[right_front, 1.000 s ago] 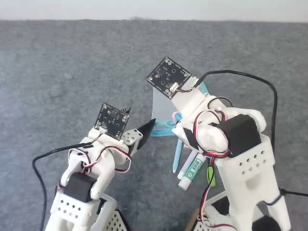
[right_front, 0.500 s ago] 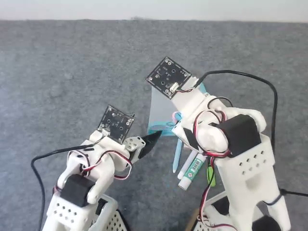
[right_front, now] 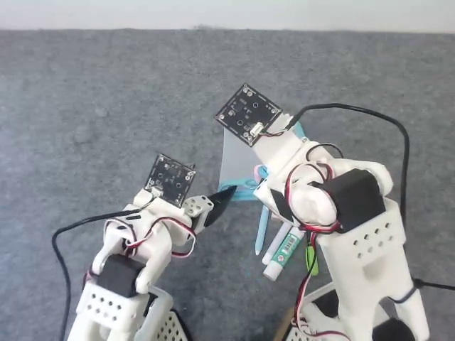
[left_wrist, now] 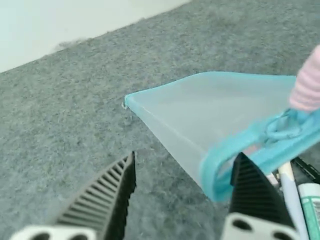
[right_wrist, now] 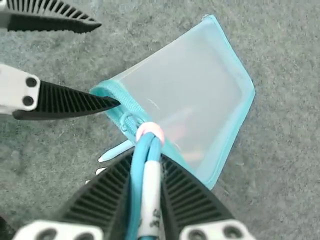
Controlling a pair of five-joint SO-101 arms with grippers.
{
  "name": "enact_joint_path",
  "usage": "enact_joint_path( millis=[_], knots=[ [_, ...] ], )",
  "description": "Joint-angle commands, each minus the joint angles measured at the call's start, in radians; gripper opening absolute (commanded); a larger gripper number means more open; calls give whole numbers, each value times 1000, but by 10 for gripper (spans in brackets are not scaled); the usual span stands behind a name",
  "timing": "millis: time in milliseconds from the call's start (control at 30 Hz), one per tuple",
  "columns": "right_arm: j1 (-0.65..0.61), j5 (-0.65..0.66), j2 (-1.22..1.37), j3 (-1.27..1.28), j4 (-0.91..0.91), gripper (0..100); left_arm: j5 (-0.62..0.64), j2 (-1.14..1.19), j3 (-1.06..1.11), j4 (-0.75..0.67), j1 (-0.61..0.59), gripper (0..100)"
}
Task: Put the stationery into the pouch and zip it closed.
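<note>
- The left hand [left_wrist: 186,160] is released, its two black fingers spread wide. One finger [right_wrist: 70,100] touches the corner of the pouch's mouth. The other is well apart from it.
- The see-through plastic pouch with a blue zip edge [right_front: 238,156] lies on the grey fuzzy worktop [right_front: 106,106], between the two hands. Its mouth faces the arms and looks a little open.
- The right hand [right_wrist: 146,157] is clenched on a blue and white pen with a pink end [right_wrist: 149,192]. The pink end sits right at the zip edge [right_wrist: 127,107], at the mouth.
- A light blue pen [right_front: 261,231] and a white and green stick [right_front: 282,253] lie on the worktop just beside the right arm. They are not in the pouch yet, so I think the job is at an early part.
- To do this step well, I think the left hand should pinch the zip edge and hold the mouth open, so the pouch cannot slide away.
- Then the right hand can push the pen in slowly, straight along the pouch. It should let go only when most of the pen is inside.
- If the pink end catches on the zip, the pouch may fold or scoot.
</note>
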Motion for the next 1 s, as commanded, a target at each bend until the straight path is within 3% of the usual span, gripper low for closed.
enact_joint_path(
  millis=[0,267,500,833,967],
  knots=[
    [-10,-12,-10,-86,36,6,-15,-17,-4,-46,-5,295],
    [-15,-12,-10,-87,39,6,-15,-17,99,-172,-11,294],
    [-101,-26,-10,-81,42,6,-15,-15,157,-253,-8,231],
    [-102,-34,-10,38,33,7,-8,-18,194,-299,-11,14],
    [-102,-34,-10,91,31,9,-8,-18,194,-296,-12,10]
  ],
)
